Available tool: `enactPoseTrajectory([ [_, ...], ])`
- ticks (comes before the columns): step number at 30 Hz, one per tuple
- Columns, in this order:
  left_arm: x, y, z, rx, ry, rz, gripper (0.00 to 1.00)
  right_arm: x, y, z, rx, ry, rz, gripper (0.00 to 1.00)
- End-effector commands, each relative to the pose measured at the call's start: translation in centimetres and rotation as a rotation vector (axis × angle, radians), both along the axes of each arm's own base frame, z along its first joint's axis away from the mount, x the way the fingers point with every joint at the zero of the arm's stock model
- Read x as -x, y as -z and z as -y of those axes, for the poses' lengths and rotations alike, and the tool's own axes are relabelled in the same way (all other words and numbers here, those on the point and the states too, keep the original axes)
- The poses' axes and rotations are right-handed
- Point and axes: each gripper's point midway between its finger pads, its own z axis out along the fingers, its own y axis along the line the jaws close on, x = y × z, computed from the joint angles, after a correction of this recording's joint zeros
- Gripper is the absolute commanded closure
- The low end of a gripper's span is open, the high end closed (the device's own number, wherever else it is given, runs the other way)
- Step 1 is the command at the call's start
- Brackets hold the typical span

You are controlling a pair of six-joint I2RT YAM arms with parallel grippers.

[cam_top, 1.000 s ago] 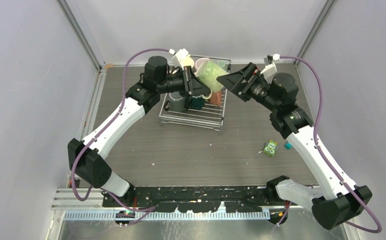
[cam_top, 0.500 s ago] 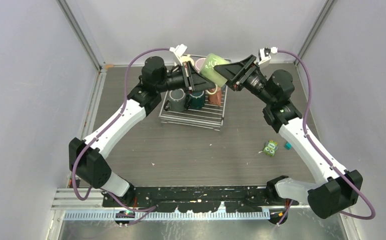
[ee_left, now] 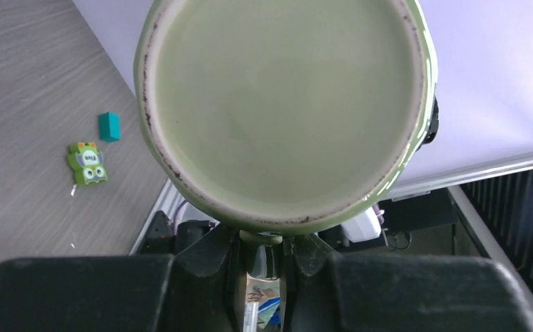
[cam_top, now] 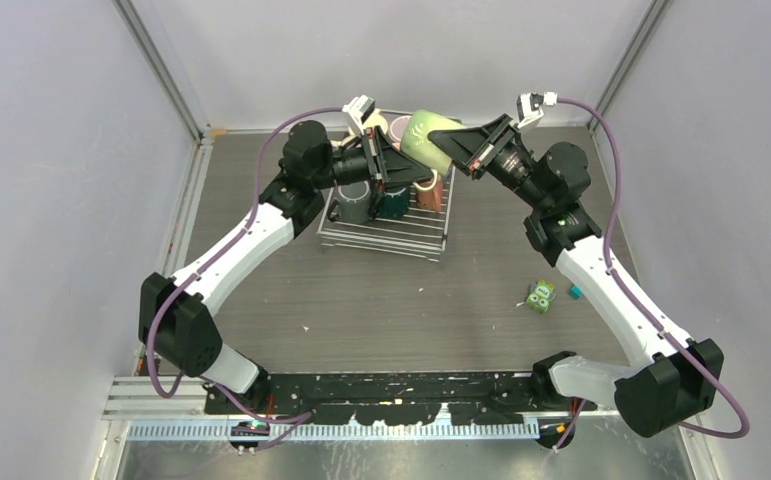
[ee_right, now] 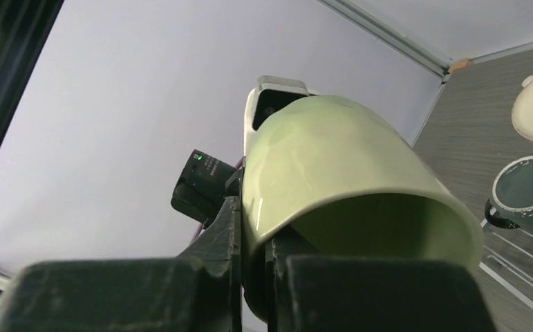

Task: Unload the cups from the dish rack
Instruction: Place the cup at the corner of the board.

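Note:
A pale green cup [cam_top: 424,134] hangs in the air above the back of the dish rack [cam_top: 386,236], gripped from both sides. My left gripper [cam_top: 413,168] is shut on its small handle [ee_left: 260,238]; the cup's round base [ee_left: 284,104] fills the left wrist view. My right gripper [cam_top: 451,150] is shut on the cup's wall at the rim [ee_right: 253,221], one finger outside and one inside. In the rack stand a grey cup [cam_top: 353,200], a dark teal cup [cam_top: 393,203], a cream cup [cam_top: 401,126] and a brownish-pink one [cam_top: 432,193].
A green toy block [cam_top: 539,296] and a small teal block [cam_top: 575,291] lie on the table to the right of the rack. Pale walls with metal corner posts close in the table at the back and sides.
The right gripper came in from the right, open, and has closed on the green cup's rim. The left gripper raised the cup a little toward the back, still holding its handle.

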Motion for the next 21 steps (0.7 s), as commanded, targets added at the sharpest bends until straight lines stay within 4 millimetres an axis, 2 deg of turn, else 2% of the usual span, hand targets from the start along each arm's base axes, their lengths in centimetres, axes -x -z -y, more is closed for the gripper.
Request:
enactPoseTrajectory([
  [1,0.8,-3.5,-0.7,0.077,-0.009,0.157,0.9,-0.1,-1.9,0.4,-0.038,0.019,0.045,0.99],
  [3,0.8,-3.3,-0.8,0.073,-0.012,0.151,0.79,-0.2,-2.0,0.5,-0.038,0.028,0.049,0.99],
  [5,0.9,-3.0,-0.9,0.069,-0.016,0.147,0.56,-0.4,-2.1,0.6,-0.036,0.041,0.056,0.99],
  [7,1.1,-2.9,-1.0,0.067,-0.018,0.145,0.4,-0.4,-2.4,0.8,-0.032,0.054,0.064,0.99],
  [12,1.8,-2.0,-1.6,0.028,-0.024,0.146,0.1,-0.9,-2.9,1.4,0.019,0.116,0.073,0.99],
  [16,2.4,0.0,-2.5,-0.075,-0.055,0.161,0.02,-2.6,-1.9,2.1,0.153,0.201,0.011,0.99],
  [21,3.4,2.4,-4.8,-0.258,-0.116,0.189,0.0,-5.5,1.5,4.8,0.387,0.347,-0.116,0.99],
])
